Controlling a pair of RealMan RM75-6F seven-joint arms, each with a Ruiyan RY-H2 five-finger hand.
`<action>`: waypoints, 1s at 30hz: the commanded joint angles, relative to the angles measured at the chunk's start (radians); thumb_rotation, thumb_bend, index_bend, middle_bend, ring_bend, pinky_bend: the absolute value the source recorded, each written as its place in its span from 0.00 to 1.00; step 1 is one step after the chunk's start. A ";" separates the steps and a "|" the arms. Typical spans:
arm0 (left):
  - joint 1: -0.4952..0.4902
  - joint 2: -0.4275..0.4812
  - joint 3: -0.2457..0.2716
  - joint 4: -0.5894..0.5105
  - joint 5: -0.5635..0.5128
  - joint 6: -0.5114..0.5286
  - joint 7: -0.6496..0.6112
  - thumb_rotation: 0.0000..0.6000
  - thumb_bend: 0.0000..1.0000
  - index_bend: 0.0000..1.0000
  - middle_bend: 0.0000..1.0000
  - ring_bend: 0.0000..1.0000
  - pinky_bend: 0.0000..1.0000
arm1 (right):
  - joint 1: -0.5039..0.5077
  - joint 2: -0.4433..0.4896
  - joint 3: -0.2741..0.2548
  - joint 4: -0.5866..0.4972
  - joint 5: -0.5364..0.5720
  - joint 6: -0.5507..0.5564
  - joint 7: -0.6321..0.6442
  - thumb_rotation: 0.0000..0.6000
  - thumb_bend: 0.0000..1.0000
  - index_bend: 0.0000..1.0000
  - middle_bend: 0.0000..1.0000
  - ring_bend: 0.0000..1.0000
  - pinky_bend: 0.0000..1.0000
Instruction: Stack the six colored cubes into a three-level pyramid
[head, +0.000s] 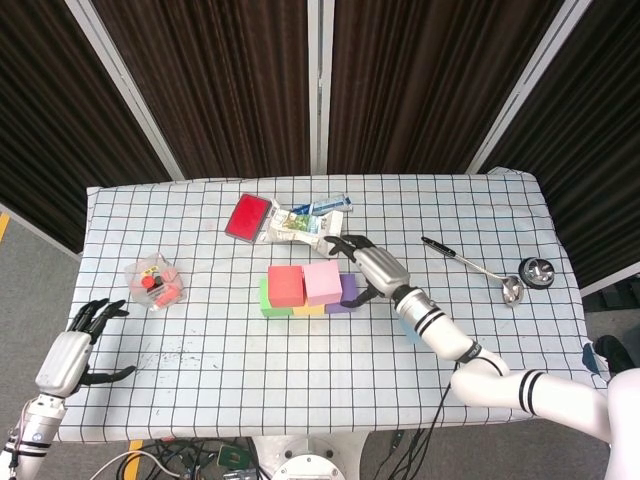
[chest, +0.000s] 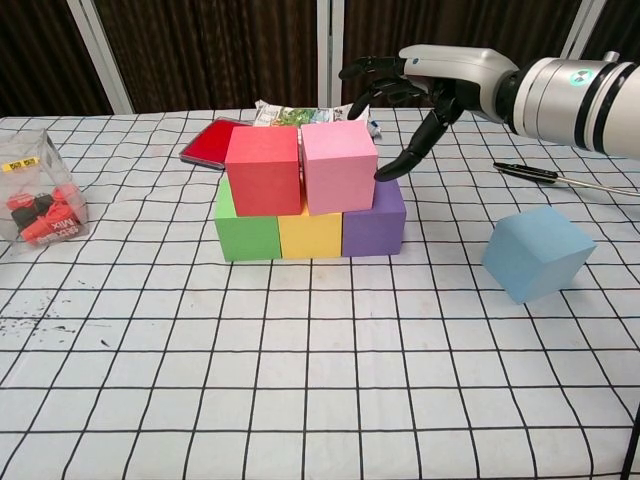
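Chest view: blue cube (chest: 536, 254) tilted (apart from stacked cubes (chest: 310, 190)).

Checked tablecloth (head: 200, 350) bearing a row of green (head: 263, 298), yellow (head: 309, 309) and purple (head: 344, 294) cubes, with red (head: 286, 286) and pink (head: 322, 282) cubes stacked on top. Right hand (head: 372, 268), fingers spread, just beside the pink cube. Left hand (head: 70, 350) at the table's near-left edge, holding nothing.

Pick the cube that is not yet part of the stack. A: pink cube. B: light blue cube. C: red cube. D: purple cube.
B: the light blue cube sits alone on the table, right of the stack, while the others are stacked.
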 joint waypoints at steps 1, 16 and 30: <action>0.000 0.000 0.000 -0.001 0.001 0.002 0.000 1.00 0.00 0.10 0.22 0.05 0.05 | 0.007 -0.007 0.005 0.001 0.007 0.001 -0.009 1.00 0.00 0.00 0.22 0.00 0.00; 0.003 0.000 0.000 0.003 -0.004 0.009 -0.009 1.00 0.00 0.10 0.22 0.05 0.05 | 0.027 -0.053 0.005 0.016 0.070 0.024 -0.110 1.00 0.00 0.00 0.28 0.00 0.00; 0.001 0.003 0.004 0.002 0.001 0.008 -0.038 1.00 0.00 0.10 0.22 0.05 0.05 | 0.030 -0.072 0.019 0.018 0.108 0.053 -0.155 1.00 0.08 0.00 0.37 0.00 0.00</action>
